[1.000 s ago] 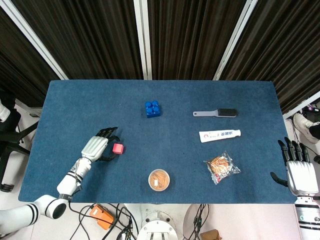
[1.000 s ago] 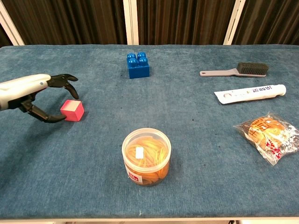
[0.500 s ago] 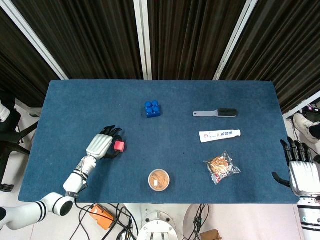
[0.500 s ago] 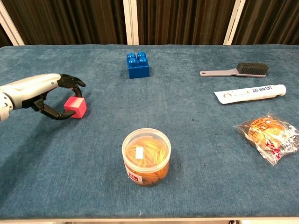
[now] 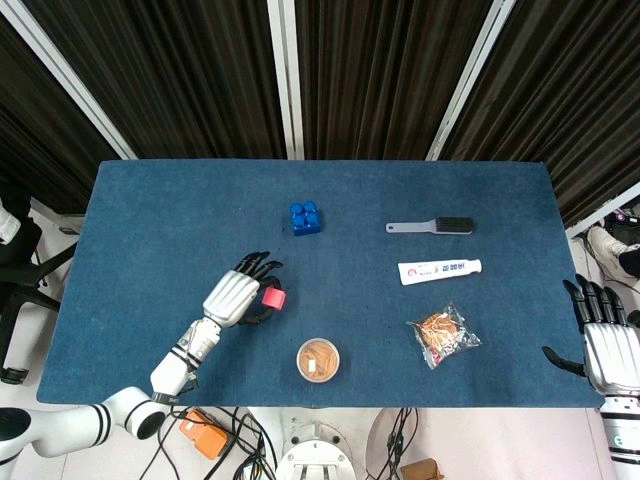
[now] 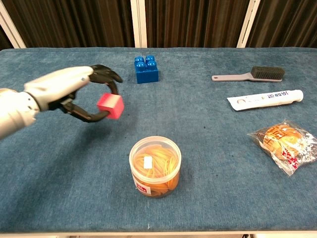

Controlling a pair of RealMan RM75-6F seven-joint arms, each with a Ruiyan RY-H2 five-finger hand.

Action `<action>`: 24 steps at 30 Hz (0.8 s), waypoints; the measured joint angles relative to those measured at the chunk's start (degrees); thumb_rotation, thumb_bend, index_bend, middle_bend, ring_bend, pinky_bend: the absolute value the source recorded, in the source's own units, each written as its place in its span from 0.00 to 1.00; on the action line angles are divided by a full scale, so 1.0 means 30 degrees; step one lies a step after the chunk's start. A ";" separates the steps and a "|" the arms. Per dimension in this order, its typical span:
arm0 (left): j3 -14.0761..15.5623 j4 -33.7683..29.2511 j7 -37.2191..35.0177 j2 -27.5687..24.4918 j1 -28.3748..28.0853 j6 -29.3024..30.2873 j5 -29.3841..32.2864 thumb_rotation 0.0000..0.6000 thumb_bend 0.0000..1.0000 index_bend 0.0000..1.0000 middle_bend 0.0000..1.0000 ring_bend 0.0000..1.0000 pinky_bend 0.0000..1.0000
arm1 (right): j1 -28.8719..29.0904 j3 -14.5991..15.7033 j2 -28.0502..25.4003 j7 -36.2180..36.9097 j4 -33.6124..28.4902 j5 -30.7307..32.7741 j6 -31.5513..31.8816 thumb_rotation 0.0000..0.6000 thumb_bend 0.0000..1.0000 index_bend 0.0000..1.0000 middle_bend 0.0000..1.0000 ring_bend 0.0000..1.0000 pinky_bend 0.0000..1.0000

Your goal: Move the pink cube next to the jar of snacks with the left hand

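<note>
Pinched between the thumb and curled fingers of the left hand [image 6: 74, 91], the pink cube [image 6: 110, 105] is held clear of the blue table [image 6: 208, 163], tilted slightly, as seen in the chest view. In the head view the same cube [image 5: 271, 298] is seen at the fingertips of the left hand [image 5: 235, 296], at about ten o'clock from the jar of snacks [image 5: 318, 360] and near it, though not beside it. The jar of snacks [image 6: 155, 166] is seen standing upright near the front edge of the table, with orange contents visible through its clear wall and lid. The right hand [image 5: 608, 345] is seen at the table's right front corner, off the cloth, with its fingers straight and apart and nothing in it. A blue building block [image 5: 305, 217] is placed at twelve o'clock from the jar, well apart from it. A grey brush [image 5: 431, 226], a white tube [image 5: 439, 270] and a clear snack packet [image 5: 443, 334] are laid at roughly one to three o'clock from the jar.
</note>
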State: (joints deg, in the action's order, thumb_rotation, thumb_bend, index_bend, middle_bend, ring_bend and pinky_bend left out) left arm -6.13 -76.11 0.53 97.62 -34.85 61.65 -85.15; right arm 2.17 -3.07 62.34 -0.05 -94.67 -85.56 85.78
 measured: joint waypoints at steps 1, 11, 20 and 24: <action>-0.0018 0.0123 0.0006 0.0303 -0.0125 -0.0094 0.0032 1.00 0.64 0.66 0.16 0.01 0.07 | -0.0087 0.0021 -0.0145 0.0475 0.0041 -0.0116 0.0167 1.00 0.27 0.00 0.00 0.00 0.00; -0.0242 0.1733 0.0270 0.2438 -0.1016 -0.0687 0.0384 1.00 0.64 0.66 0.16 0.01 0.07 | -0.1132 0.0116 -0.1151 0.4518 0.1041 -0.0993 0.2177 1.00 0.27 0.00 0.00 0.00 0.00; -0.0046 0.2104 -0.0872 0.2817 -0.1217 -0.0902 0.0401 1.00 0.18 0.60 0.16 0.00 0.07 | -0.1444 -0.0051 -0.1332 0.5415 0.1383 -0.0837 0.2568 1.00 0.27 0.00 0.00 0.00 0.00; 0.0058 0.1952 -0.0637 0.2777 -0.1277 -0.1063 0.0445 1.00 0.01 0.56 0.16 0.00 0.07 | -0.1543 -0.0147 -0.1338 0.5573 0.1428 -0.0685 0.2655 1.00 0.27 0.00 0.00 0.00 0.00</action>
State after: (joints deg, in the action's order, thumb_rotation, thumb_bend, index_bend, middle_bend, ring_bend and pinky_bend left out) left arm -5.95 -70.26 -1.38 105.96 -38.68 58.46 -83.82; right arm -2.46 -3.51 58.33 16.67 -90.38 -87.61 93.74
